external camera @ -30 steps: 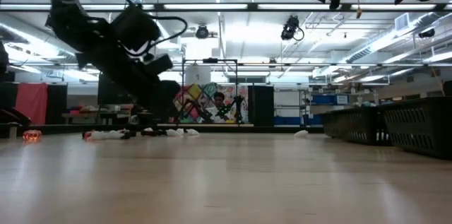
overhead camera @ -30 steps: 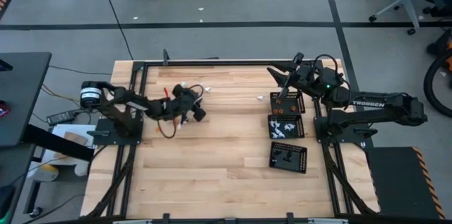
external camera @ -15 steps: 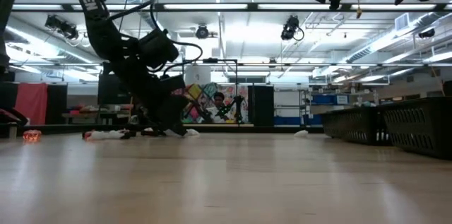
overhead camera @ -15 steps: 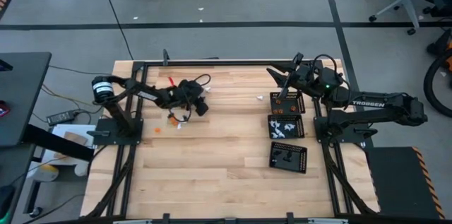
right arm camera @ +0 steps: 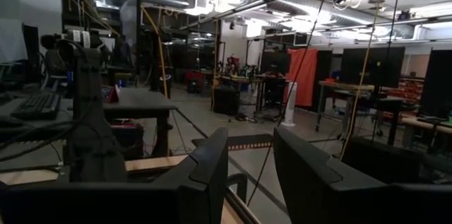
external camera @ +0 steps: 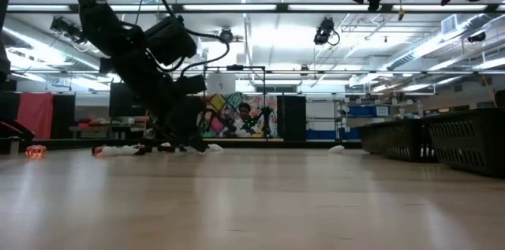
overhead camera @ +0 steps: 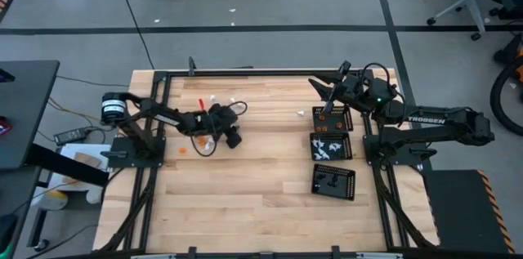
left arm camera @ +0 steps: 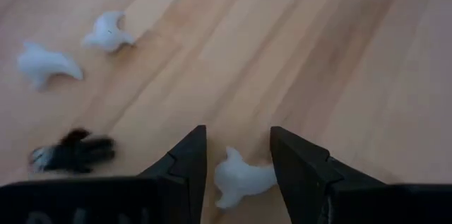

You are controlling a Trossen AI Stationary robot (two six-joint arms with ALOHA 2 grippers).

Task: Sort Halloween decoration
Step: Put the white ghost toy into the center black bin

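The Halloween decoration shows as tiny white, orange and black pieces. In the left wrist view a white ghost piece lies on the wood between the open fingers of my left gripper, which is low over the table's left half. Two more white ghosts and a black piece lie beyond it. My right gripper hangs open and raised at the far right, above the trays, with nothing between its fingers. My left gripper slants down from the table's left, with one finger on each side of the white ghost piece. The piece lies flat on the table. Its side comes up against one finger, but I cannot tell whether they touch.
Three black perforated trays stand in a row at the right: one with orange pieces, one with white, one with black. Loose pieces lie near the far left and a white one mid-table. The near half is bare wood.
My left gripper has swung toward the table's far edge and come back toward the near edge, tipping further down. It now stands low over the white ghost piece. Its fingers have stayed apart. My right arm has kept still.
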